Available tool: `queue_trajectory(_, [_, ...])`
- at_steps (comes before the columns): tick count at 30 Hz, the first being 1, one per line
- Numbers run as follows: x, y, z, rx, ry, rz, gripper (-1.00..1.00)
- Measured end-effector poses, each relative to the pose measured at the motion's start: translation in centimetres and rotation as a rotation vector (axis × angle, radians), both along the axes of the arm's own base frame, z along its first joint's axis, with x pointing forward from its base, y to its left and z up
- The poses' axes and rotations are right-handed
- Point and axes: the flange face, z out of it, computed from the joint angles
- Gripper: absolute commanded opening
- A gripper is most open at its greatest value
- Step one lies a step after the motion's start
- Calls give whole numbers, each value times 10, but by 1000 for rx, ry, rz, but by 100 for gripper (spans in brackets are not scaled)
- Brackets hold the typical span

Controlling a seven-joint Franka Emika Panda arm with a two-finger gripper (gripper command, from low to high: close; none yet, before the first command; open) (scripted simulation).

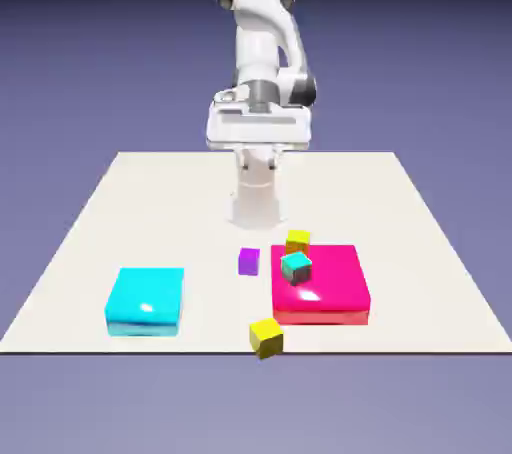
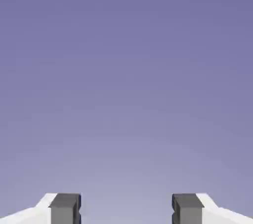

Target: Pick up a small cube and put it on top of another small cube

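**Cubes scattered near the table's front edge, gripper raised and empty**

I see a pale, matte table (image 1: 120,192) carrying two glossy flat slabs: a cyan slab (image 1: 146,299) toward the front corner on the exterior view's left, and a magenta slab (image 1: 322,283) right of centre. A small teal cube (image 1: 296,266) sits on the magenta slab near its back corner on the left. A yellow cube (image 1: 298,240) lies just behind that slab's back edge, a purple cube (image 1: 249,261) just beside its left edge, and another yellow cube (image 1: 266,336) close to the table's front edge. My gripper (image 2: 126,209) is well apart from them all; its grey fingers (image 2: 65,208) stand wide, with only backdrop between them.
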Motion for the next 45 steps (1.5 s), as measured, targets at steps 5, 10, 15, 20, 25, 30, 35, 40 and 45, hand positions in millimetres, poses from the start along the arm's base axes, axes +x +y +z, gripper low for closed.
queue_trajectory(5, [-3,-40,-72,245,265,-203,0])
queue_trajectory(10, [-23,-67,-142,470,523,-416,0])
queue_trajectory(15, [-55,-85,-201,680,755,-642,0])
queue_trajectory(20, [-92,-97,-246,881,944,-882,0])
queue_trajectory(25, [-128,-109,-276,1088,1066,-1134,0])
queue_trajectory(30, [-150,-115,-289,1246,1113,-1315,0])
queue_trajectory(35, [-145,-98,-314,1239,1113,-1317,0])
queue_trajectory(40, [-145,-80,-344,1246,1113,-1315,-100])
queue_trajectory(45, [-144,-93,-323,1242,1111,-1316,-100])
